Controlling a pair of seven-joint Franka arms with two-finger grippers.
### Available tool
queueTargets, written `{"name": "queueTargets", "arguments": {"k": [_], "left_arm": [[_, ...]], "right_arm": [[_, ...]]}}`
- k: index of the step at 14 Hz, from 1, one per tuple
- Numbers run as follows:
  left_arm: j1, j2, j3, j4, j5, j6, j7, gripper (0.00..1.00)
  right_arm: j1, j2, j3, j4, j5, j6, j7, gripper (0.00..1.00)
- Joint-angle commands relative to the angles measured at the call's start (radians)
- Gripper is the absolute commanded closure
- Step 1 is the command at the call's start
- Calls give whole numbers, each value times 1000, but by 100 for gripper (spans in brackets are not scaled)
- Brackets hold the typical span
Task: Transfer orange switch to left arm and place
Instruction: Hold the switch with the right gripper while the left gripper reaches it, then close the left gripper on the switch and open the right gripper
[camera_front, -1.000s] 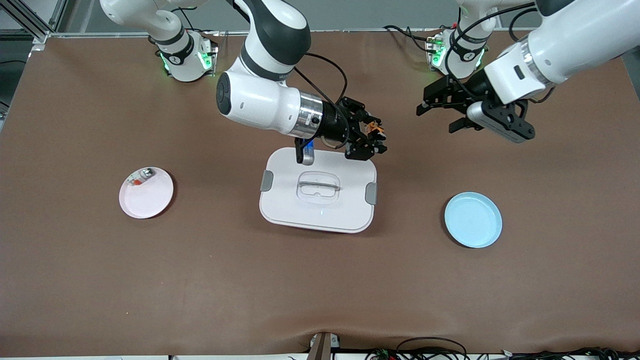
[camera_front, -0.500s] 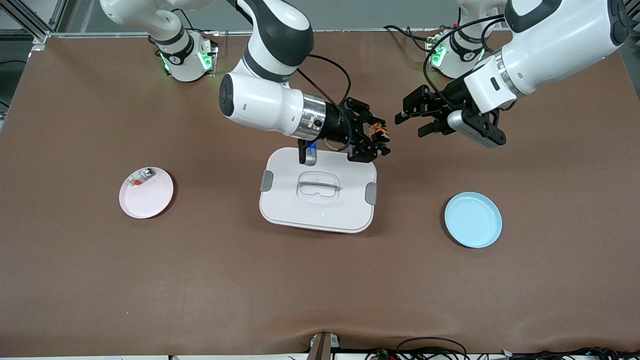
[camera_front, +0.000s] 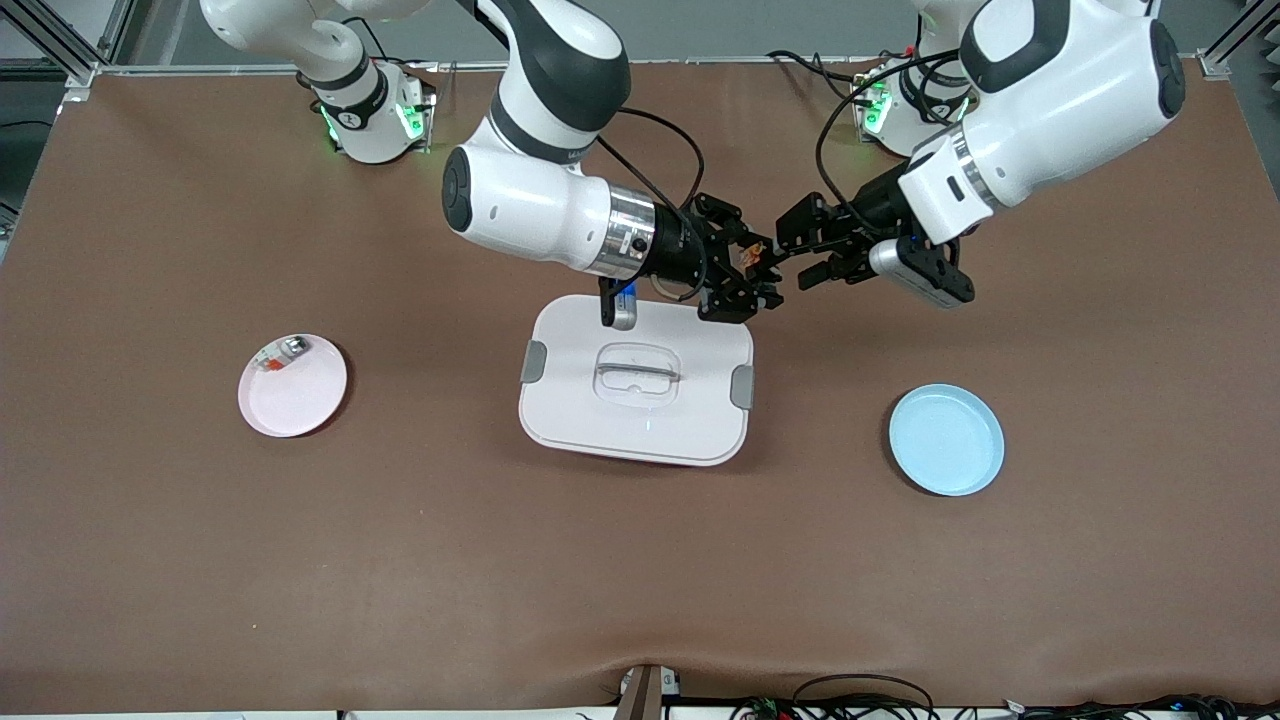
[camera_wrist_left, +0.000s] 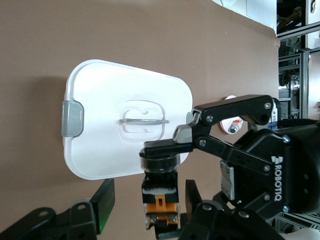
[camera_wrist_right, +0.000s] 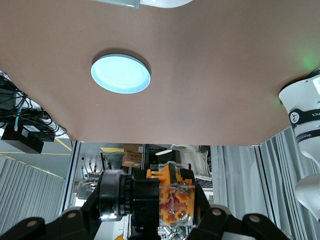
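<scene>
Left wrist view: orange switch (camera_wrist_left: 160, 197) black-bodied, apparently orange-ended.

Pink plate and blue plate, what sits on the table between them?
In the front view, the box sits between the pink plate and the blue plate, with bare brown table either side.

Orange switch (camera_front: 752, 258) held aloft, seemingly sideways, white latched box (camera_front: 636, 380) — lid on

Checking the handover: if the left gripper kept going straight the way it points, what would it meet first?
Probably the orange switch, held up by the right gripper above the box edge. The left gripper fingers already flank it, not yet closed.
</scene>
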Motion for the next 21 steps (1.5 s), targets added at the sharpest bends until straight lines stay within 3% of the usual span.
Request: {"name": "queueTargets", "arguments": {"k": [1, 6, 9, 11, 12, 17, 18, 20, 21], "left_arm": [[4, 6, -20, -10, -25, 38, 15, 37], [4, 35, -40, -10, -25, 61, 15, 47], [2, 38, -42, -10, -25, 61, 13, 70], [2, 44, -43, -10, -25, 61, 13, 93], [2, 48, -42, -8, -25, 61, 16, 100], [8, 64, -40, -2, 6, 59, 33, 100], [11, 72, -41, 1, 27, 59, 38, 100], [13, 81, -40, 4, 65, 59, 38, 100], [15, 87, -38, 6, 85, 59, 38, 100]], "right_arm": [[12, 16, -11, 32, 23, 1, 13, 85], [12, 16, -11, 32, 23, 1, 13, 85], [12, 16, -11, 32, 21, 1, 12, 84], [12, 17, -11, 32, 21, 1, 13, 84], [10, 16, -11, 32, 21, 1, 12, 84], [10, 16, -11, 32, 20, 1, 10, 78], [10, 17, -13, 32, 20, 1, 10, 70], [10, 17, -13, 32, 20, 1, 10, 34], [10, 17, -13, 30, 20, 1, 12, 0]]}}
